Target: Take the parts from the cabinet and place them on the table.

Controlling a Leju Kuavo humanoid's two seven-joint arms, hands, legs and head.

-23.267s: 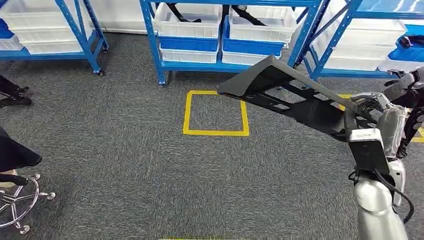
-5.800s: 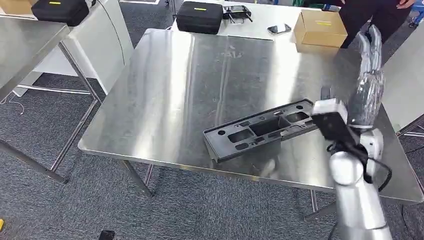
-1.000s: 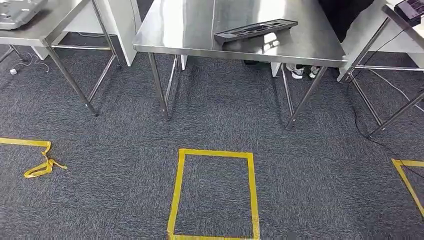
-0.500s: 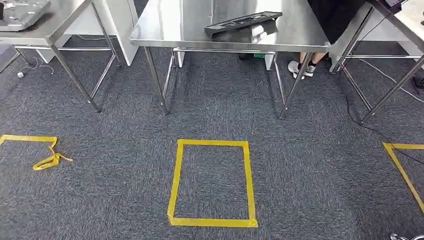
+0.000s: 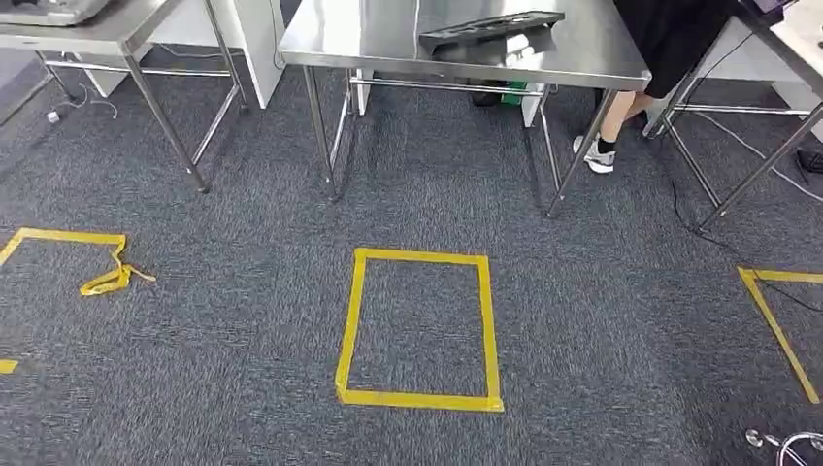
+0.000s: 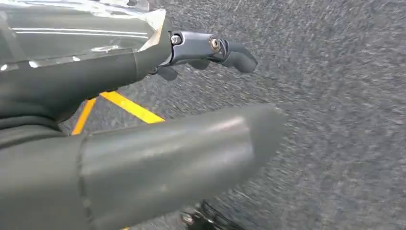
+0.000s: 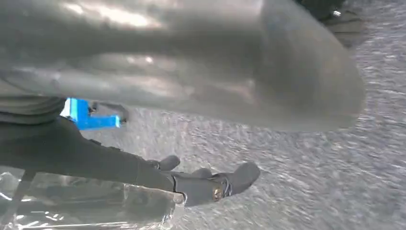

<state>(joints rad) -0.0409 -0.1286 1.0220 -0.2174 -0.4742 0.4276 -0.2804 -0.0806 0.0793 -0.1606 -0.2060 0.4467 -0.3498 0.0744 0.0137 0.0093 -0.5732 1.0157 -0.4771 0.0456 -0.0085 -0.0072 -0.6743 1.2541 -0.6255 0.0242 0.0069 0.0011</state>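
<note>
Both hands, left hand and right hand, hang empty, fingers apart; ribbed black part lies on steel table.

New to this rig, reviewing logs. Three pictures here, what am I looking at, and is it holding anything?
It is a two-legged humanoid with two arms, each ending in a many-fingered hand. The wide picture is from its head, looking forward and down at grey carpet with a yellow tape square. Ahead stands a steel table with a long black plastic part lying on it; a person's leg shows beside it. The other two pictures come from cameras at the wrists, turned at odd angles. They show the left hand and right hand over the carpet, fingers apart, holding nothing.
</note>
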